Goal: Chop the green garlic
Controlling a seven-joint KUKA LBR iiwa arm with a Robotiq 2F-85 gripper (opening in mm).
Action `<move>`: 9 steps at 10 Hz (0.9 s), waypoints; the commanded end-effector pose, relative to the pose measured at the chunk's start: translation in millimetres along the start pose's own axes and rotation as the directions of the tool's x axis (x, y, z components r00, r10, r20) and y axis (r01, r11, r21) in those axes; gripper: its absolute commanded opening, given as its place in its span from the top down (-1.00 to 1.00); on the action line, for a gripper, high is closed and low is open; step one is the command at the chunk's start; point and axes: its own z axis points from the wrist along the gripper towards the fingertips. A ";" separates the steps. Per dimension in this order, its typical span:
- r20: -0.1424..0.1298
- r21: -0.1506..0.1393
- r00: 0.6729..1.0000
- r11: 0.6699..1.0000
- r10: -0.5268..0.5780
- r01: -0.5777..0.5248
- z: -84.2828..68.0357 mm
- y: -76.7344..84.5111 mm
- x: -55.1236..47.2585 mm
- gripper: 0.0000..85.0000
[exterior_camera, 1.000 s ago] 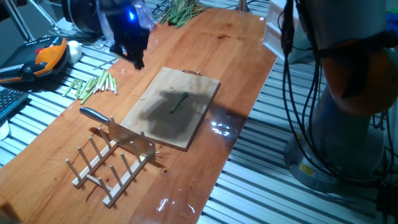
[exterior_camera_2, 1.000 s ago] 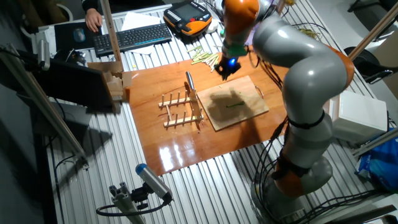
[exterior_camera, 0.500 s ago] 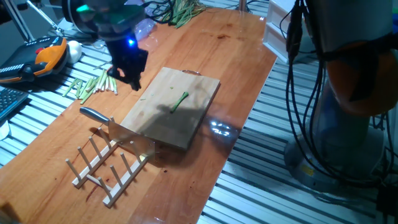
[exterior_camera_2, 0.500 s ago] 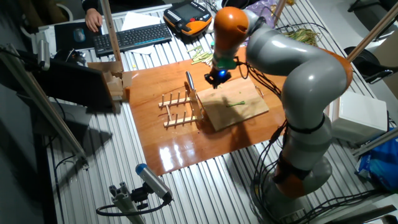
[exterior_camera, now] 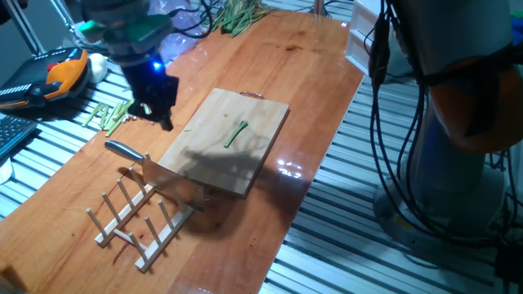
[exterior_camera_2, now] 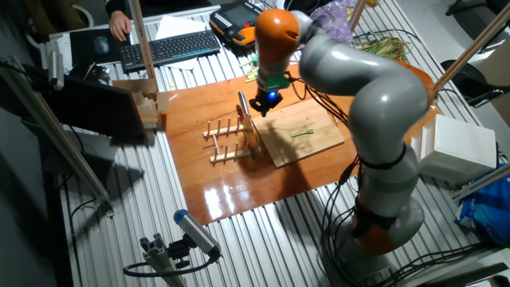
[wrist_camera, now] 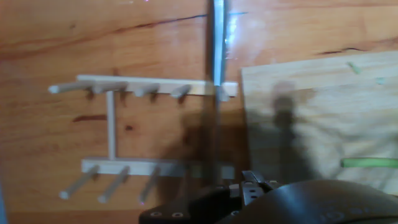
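Garlic stalk [exterior_camera: 237, 134] lies uncut at the centre of the board [exterior_camera: 204, 155], slightly right of frame centre in one fixed view; in the hand view it shows at the right edge [wrist_camera: 370, 163].

Near to far in that fixed view:
- Rack [exterior_camera: 143, 220], lower left of frame, on the desk [exterior_camera: 319, 57].
- Knife [exterior_camera: 135, 153], standing in the rack, handle pointing to upper left.
- Board with the stalk.
- Fingers [exterior_camera: 155, 112], left of the board and above the knife handle. Opening cannot be determined; nothing is seen held.
- Bundle of pale stalks [exterior_camera: 122, 113], behind the fingers at left.

Change: one second ago the fingers hung further toward the upper part of the frame; they have since moved down-left, off the board, to a position over the knife. The shadow has cleared from part of the board.

Meaning: the arm is judged to be approaching the knife for pickup. Cutting is not yet begun.
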 end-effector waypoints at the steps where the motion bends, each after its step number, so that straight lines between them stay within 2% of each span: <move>1: -0.024 0.005 0.998 0.998 0.061 -0.061 0.6 21.0 0.2 0.60; 2: -0.057 0.011 0.992 0.994 0.110 -0.110 5.0 24.6 -1.1 0.20; 3: -0.053 0.014 0.988 0.990 0.142 -0.142 11.1 25.5 -2.9 0.20; 4: -0.045 0.008 0.986 0.987 0.162 -0.162 17.7 23.3 -3.8 -0.20; 6: -0.054 -0.007 0.982 0.984 0.179 -0.180 26.8 17.0 -7.6 -0.20; 7: -0.052 -0.020 0.979 0.980 0.195 -0.196 32.8 19.2 -9.7 -0.20; 9: -0.028 -0.020 0.976 0.976 0.216 -0.216 44.9 27.5 -14.9 -0.20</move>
